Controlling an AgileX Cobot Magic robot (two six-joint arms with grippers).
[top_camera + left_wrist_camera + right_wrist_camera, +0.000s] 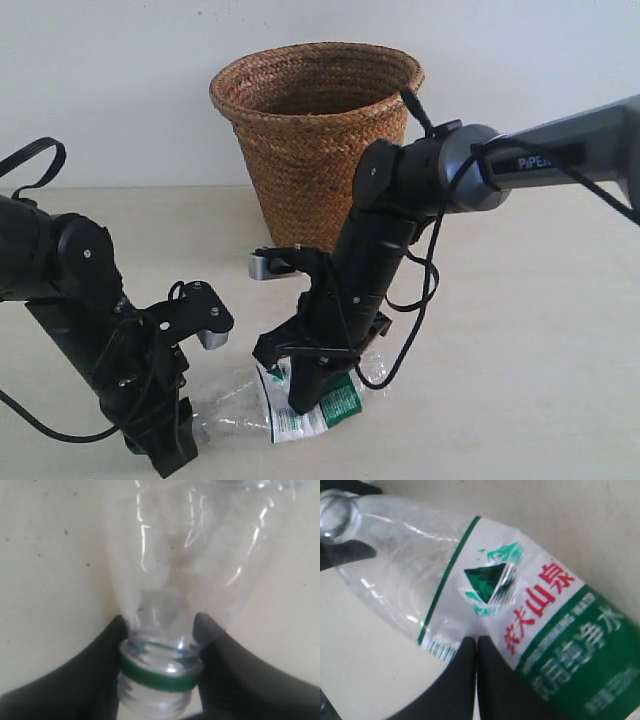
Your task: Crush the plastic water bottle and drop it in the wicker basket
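While the plastic water bottle (235, 412) lies on its side on the table (540, 380), in front of the wicker basket (300, 170) and apart from it, both arms are down on it. The left end effector (160, 642) is closed narrowly on the neck. Its two black fingers (102, 652) sit against either side, just on the body side of the green ring, and the mouth looks open, with no cap on it. The right end effector (476, 645) has its fingers together, with only a hairline between them and nothing held there. Their tips rest at the edge of the green-and-white label, on the bottle's middle, so it appears to be pressing down rather than gripping (how hard it bears, the views cannot say).

As to progress, I judge the crushing to be underway and not finished. The label is wrinkled and the clear wall near it shows creases. In the exterior view the body looks somewhat flattened under the right arm, yet the shoulder by the neck is rounded. The bottle is not in the basket, and what shows of the basket's inside is dark. What is left, then, is to finish flattening the body, take a firm hold (the left one on the neck looks a fair candidate), lift the bottle over the braided rim and release it inside.
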